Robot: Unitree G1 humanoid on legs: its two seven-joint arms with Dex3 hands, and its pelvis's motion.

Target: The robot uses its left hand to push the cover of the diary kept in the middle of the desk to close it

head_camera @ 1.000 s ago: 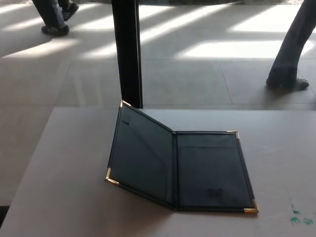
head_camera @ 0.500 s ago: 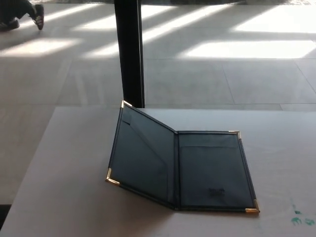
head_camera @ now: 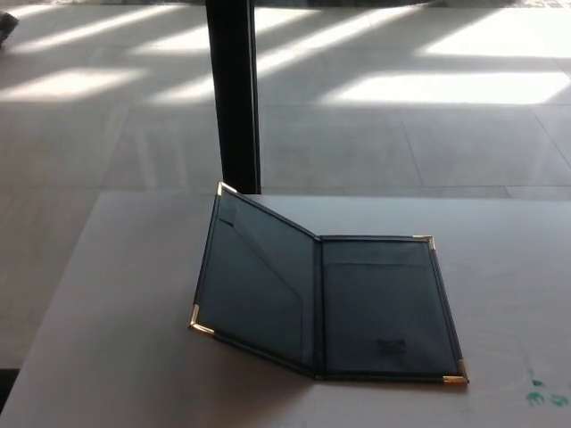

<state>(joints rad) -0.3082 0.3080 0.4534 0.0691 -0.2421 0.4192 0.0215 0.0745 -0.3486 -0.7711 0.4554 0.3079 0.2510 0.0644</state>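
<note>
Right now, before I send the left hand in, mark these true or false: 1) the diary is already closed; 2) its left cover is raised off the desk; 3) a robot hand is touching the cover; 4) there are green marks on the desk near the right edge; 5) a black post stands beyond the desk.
1) False. The diary lies open on the desk.
2) True. The left cover stands tilted up, while the right half lies flat.
3) False. Neither robot hand is in view; nothing touches the cover.
4) True. Green marks show at the desk's near right.
5) True. A black post rises from the floor behind the desk's far edge.
</note>
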